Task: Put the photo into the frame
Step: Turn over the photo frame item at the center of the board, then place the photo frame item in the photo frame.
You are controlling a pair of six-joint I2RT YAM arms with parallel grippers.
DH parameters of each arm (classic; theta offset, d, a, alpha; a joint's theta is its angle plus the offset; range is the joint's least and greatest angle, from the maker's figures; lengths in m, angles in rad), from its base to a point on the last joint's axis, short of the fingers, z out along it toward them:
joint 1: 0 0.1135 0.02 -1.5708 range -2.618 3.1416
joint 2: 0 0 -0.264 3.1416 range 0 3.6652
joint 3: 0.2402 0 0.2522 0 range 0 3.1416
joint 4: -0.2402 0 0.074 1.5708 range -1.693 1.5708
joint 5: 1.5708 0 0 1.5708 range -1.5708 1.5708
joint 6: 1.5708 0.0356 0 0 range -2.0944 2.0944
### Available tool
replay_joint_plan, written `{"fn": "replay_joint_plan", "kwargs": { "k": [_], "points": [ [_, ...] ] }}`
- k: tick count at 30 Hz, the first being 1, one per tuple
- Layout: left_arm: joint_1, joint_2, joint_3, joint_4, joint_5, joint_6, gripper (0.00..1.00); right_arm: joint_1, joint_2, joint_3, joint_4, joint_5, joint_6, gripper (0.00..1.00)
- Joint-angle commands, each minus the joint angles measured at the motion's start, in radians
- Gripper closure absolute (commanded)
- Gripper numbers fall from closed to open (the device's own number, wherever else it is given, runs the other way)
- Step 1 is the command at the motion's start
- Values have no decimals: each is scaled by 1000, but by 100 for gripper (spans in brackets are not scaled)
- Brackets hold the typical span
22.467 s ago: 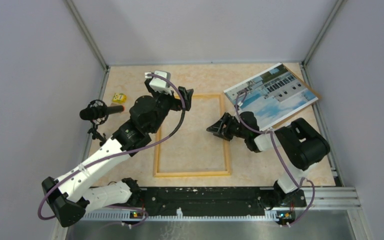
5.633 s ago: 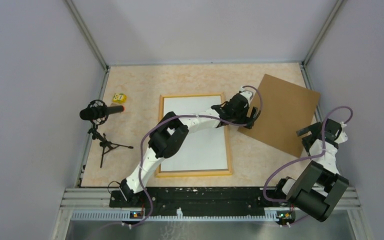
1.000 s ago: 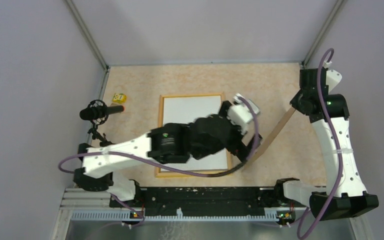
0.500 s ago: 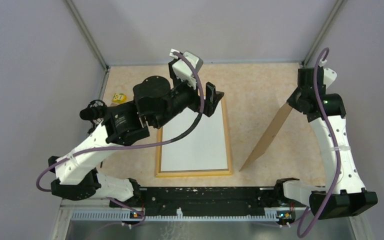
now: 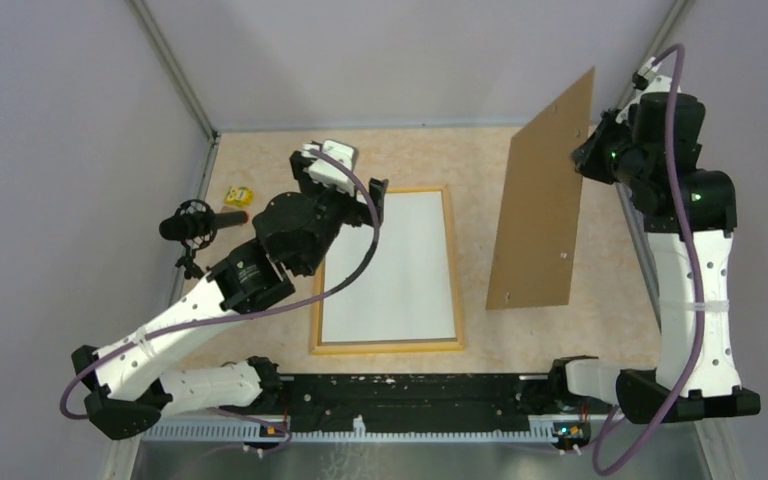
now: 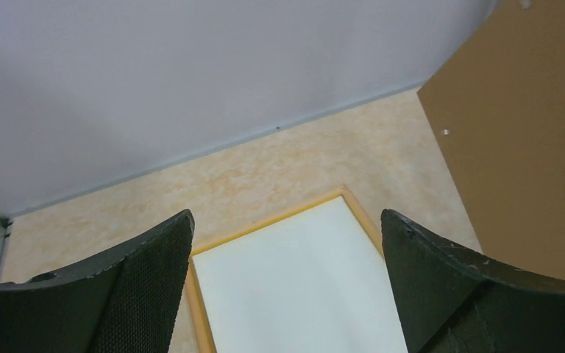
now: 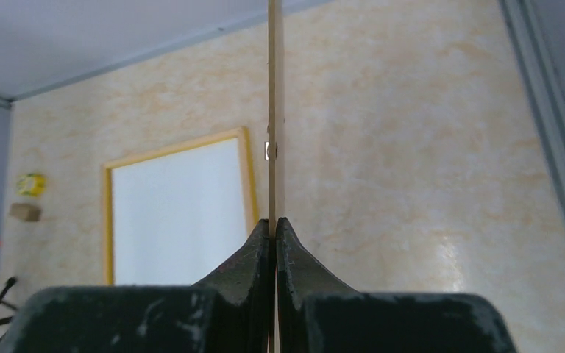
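- While its jaws are pinched flat on one edge of the brown backing board (image 5: pixel 540 215), the right gripper (image 7: pixel 274 220) holds that stiff, thin sheet upright to the right of the frame (image 5: pixel 453 270). The right arm is stretched tall. Whether the board's lower edge touches the tabletop (image 5: pixel 440 155) cannot be told.
- The left gripper (image 6: pixel 285 220) is spread wide and grasps nothing. It hovers above the frame's far end, with its arm reaching in high from the frame's left.
- The frame, a narrow yellow-orange wooden rectangle, lies flat. The photo (image 5: pixel 390 265) lies inside it, plain white side up, filling the opening.
- Left of the frame stand a black microphone (image 5: pixel 195 225) on a tripod and a small yellow block (image 5: pixel 238 196).
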Motion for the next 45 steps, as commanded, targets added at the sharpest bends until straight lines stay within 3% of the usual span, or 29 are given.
{"fn": "replay_joint_plan", "kwargs": {
  "k": [1, 4, 10, 20, 28, 45],
  "points": [
    [78, -66, -85, 191, -46, -18, 1, 7, -8, 88, 88, -316, 7, 100],
    [96, -90, -127, 216, -62, -14, 1, 8, -29, -33, 221, -487, 116, 100],
    [102, -124, -220, 315, -103, 25, 1, 10, -100, -383, 586, -647, 392, 100],
    [103, -108, -241, 332, -87, 28, 1, 93, -96, -779, 1083, -643, 652, 100],
    [108, -108, -252, 342, -84, 28, 1, 182, -22, -908, 1333, -613, 723, 100],
    [127, -92, -258, 342, -67, 11, 1, 298, 184, -1033, 1658, -515, 815, 100]
  ]
}}
